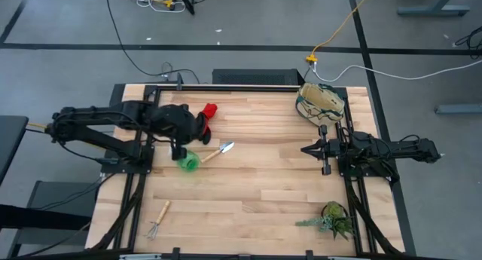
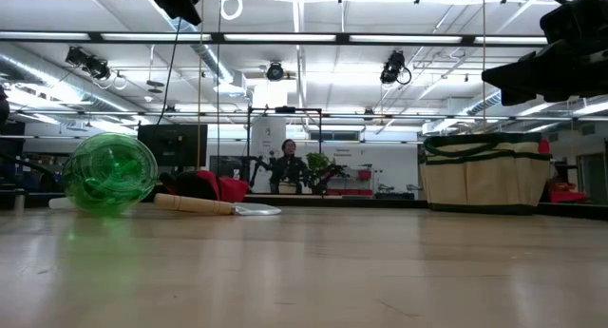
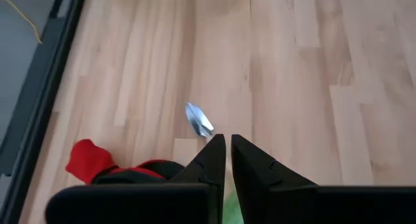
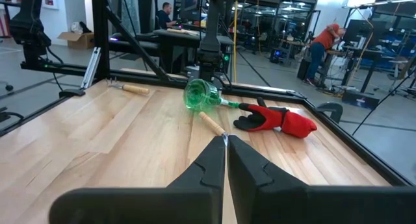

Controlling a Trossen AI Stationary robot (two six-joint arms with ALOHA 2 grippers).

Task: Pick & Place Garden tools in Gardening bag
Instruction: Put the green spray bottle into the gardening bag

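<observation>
The tabletop (image 1: 256,185) carries the gardening bag (image 1: 321,102) at its far right corner. Red-and-black gloves (image 1: 205,118), trowel (image 1: 217,152), green plastic piece (image 1: 188,163) cluster beneath the left hand (image 1: 178,152), fingers pressed together, holding nothing. The right hand (image 1: 307,150), also pressed together, hovers near the bag. The rake (image 1: 159,219) lies near the front left.
</observation>
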